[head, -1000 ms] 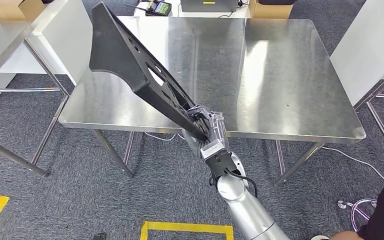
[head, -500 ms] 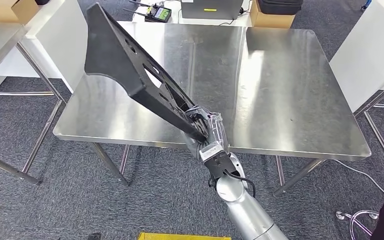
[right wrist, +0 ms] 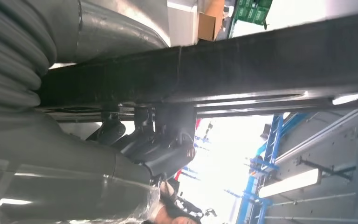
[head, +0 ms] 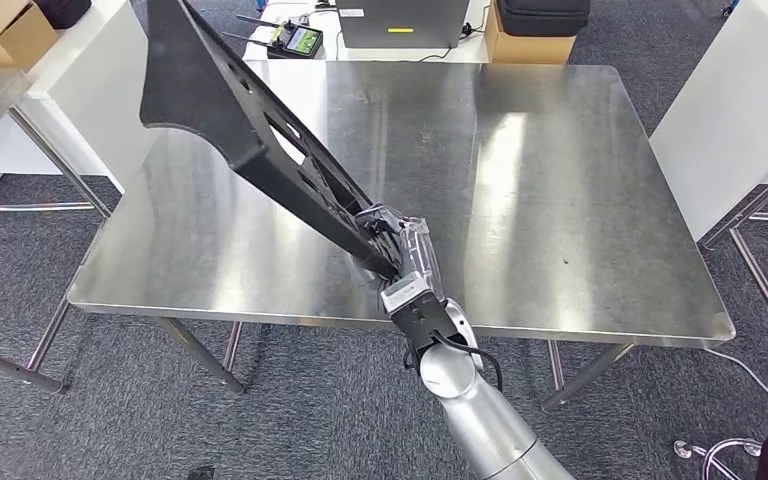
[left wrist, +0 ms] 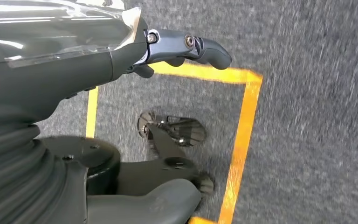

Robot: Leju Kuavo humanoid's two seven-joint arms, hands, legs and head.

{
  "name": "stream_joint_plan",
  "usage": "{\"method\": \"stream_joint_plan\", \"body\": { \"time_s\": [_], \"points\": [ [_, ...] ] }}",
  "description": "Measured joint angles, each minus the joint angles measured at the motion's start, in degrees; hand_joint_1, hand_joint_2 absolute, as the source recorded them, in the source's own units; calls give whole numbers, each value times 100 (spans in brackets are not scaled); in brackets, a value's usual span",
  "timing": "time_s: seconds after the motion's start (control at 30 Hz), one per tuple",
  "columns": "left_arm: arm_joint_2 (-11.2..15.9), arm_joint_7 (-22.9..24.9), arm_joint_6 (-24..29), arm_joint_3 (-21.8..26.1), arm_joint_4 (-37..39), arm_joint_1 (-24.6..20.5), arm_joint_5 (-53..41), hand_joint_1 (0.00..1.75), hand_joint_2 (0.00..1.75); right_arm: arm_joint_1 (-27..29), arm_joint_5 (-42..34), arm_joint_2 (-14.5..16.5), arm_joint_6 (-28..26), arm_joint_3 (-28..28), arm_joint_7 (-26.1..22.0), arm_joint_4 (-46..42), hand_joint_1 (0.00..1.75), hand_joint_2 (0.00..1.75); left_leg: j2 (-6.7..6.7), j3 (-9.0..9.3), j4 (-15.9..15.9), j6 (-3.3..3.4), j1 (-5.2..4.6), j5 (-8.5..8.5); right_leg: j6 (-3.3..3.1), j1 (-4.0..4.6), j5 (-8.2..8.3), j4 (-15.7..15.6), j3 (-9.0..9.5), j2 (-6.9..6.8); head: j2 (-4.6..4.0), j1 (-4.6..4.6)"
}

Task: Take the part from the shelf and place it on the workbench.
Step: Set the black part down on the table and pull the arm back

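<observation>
The part (head: 230, 110) is a long, flat black panel with cut-outs. It slants up and to the left over the steel workbench (head: 560, 180). My right hand (head: 390, 245) grips its lower end, just above the bench's near edge. In the right wrist view the part (right wrist: 261, 56) runs as a dark bar across the picture, and the right hand (right wrist: 158, 140) is clamped around it from below. My left hand (left wrist: 121, 116) hangs over the floor with its fingers (left wrist: 186, 46) and thumb (left wrist: 158, 200) apart and nothing in it.
Behind the bench's far edge stand a laptop (head: 400, 18), a handheld controller (head: 295, 40) and a cardboard box (head: 520, 45). White tables flank the bench on the left (head: 60, 80) and right (head: 730, 110). Yellow tape (left wrist: 242, 130) marks the grey carpet.
The whole picture has shifted: the camera has come closer to the workbench. My right hand, still holding the part, now stands farther in over the bench's near edge.
</observation>
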Motion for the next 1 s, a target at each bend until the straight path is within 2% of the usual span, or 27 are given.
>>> {"method": "stream_joint_plan", "body": {
  "time_s": [0.03, 0.07, 0.1, 0.13, 0.17, 0.2, 0.23, 0.27, 0.33, 0.4, 0.43, 0.47, 0.53, 0.57, 0.6, 0.63, 0.7, 0.73, 0.77, 0.83, 0.9, 1.0],
  "points": [
    [-15, 19, 11, 0, 1, -1, 9, 0, 175, -22, 17, 9, 16, 11, 1, 26, 175, 175, 0, -220, 270, -13, 1, -101, -16, 18, -41, 0, 40, 7, -1, 3],
    [-30, 37, 19, 0, 1, -1, 16, 0, 175, -39, 37, 14, 26, 21, 1, 53, 175, 175, 1, -373, 387, -15, 1, -126, -21, 32, -87, 1, 91, 17, 0, 1],
    [-42, 47, 26, 0, 1, -1, 20, 0, 175, -56, 53, 15, 29, 30, 4, 79, 175, 175, 1, -432, 315, -5, 1, -40, -19, 44, -135, 1, 154, 26, -1, 1],
    [-52, 56, 30, 0, 1, -5, 24, 0, 175, -80, 76, 16, 30, 37, 8, 106, 175, 175, 1, -390, 49, 19, -1, 172, -12, 52, -188, 0, 226, 33, -1, 2],
    [-60, 64, 33, 0, 0, -10, 25, 0, 175, -116, 104, 18, 30, 41, 14, 131, 175, 175, 2, -284, -343, 59, -7, 466, -1, 57, -242, -5, 293, 37, -1, 0],
    [-66, 79, 35, 0, 0, -20, 25, 0, 175, -163, 143, 20, 28, 43, 24, 160, 175, 175, 5, -186, -656, 97, -26, 674, 17, 65, -288, -17, 358, 40, -1, 7],
    [-77, 98, 41, -1, -1, -40, 25, 0, 175, -218, 195, 21, 25, 45, 37, 191, 175, 175, 5, -110, -904, 141, -56, 782, 43, 69, -326, -33, 401, 43, -1, 8],
    [-91, 123, 51, -3, -1, -61, 24, 0, 175, -270, 248, 23, 20, 48, 55, 220, 175, 175, -2, -61, -1028, 190, -88, 827, 76, 73, -357, -56, 427, 45, 0, 5],
    [-131, 178, 89, -14, -3, -102, 23, 0, 175, -349, 380, 37, 8, 51, 102, 270, 175, 175, -14, 5, -1100, 272, -128, 794, 151, 106, -373, -56, 491, 47, 0, -3],
    [-186, 222, 135, -28, -4, -134, 27, 0, 175, -425, 553, 50, -16, 63, 162, 314, 175, 175, -13, 133, -1174, 337, -111, 838, 194, 130, -448, 74, 488, 48, -1, 0],
    [-217, 241, 167, -33, -5, -161, 30, 0, 175, -483, 675, 52, -49, 76, 200, 342, 175, 175, -10, 192, -1195, 365, -103, 837, 197, 128, -538, 266, 389, 48, 0, 9],
    [-246, 256, 209, -35, -5, -191, 32, 0, 175, -548, 831, 49, -103, 94, 254, 385, 175, 175, -13, 226, -1208, 388, -98, 824, 191, 117, -666, 586, 201, 47, 0, 16],
    [-286, 294, 301, -49, -5, -238, 32, 0, 175, -699, 1324, 50, -293, 148, 433, 553, 175, 175, -22, 259, -1209, 417, -100, 775, 191, 112, -893, 1347, -296, 45, 0, 31],
    [-302, 314, 333, -66, -5, -247, 32, 0, 175, -787, 1648, 56, -407, 190, 566, 689, 175, 175, -29, 285, -1208, 417, -100, 744, 207, 111, -923, 1577, -501, 45, 0, 30],
    [-311, 332, 352, -88, -5, -251, 32, 0, 175, -882, 1980, 70, -509, 240, 711, 840, 175, 175, -38, 319, -1206, 412, -101, 710, 232, 110, -869, 1622, -614, 44, 0, 33],
    [-322, 350, 361, -113, -5, -253, 32, 0, 175, -1002, 2310, 98, -587, 299, 872, 1012, 175, 175, -48, 366, -1205, 398, -100, 672, 271, 107, -696, 1432, -621, 44, 0, 34],
    [-348, 364, 356, -153, -5, -257, 32, 0, 175, -1320, 2936, 197, -661, 427, 1239, 1435, 175, 175, -60, 463, -1199, 355, -106, 588, 356, 91, -169, 660, -461, 43, 0, 40],
    [-358, 367, 345, -171, -4, -262, 32, 0, 175, -1526, 3241, 261, -674, 502, 1450, 1711, 175, 175, -67, 492, -1181, 325, -115, 544, 338, 90, 10, 310, -392, 38, 0, 35],
    [-364, 367, 332, -193, -3, -269, 32, 0, 175, -1723, 3508, 332, -678, 584, 1664, 2015, 175, 175, -71, 495, -1151, 296, -131, 497, 298, 86, 133, 104, -345, 34, 0, 28],
    [-365, 366, 299, -241, -1, -264, 32, 0, 175, -2041, 3904, 450, -654, 719, 2075, 2575, 175, 175, -89, 469, -1084, 260, -139, 412, 186, 81, 168, 41, -323, 21, 0, 4],
    [-362, 366, 267, -278, -1, -238, 32, 0, 175, -2270, 4152, 564, -605, 811, 2367, 3052, 175, 175, -97, 456, -1068, 290, -125, 377, 180, 74, 221, 65, -319, 34, -1, -9],
    [-362, 365, 232, -312, -1, -224, 32, 0, 175, -2576, 4351, 720, -581, 891, 2521, 3668, 175, 175, -85, 476, -1100, 327, -122, 390, 181, 80, 226, 69, -326, 76, 0, -15]
  ]
}}
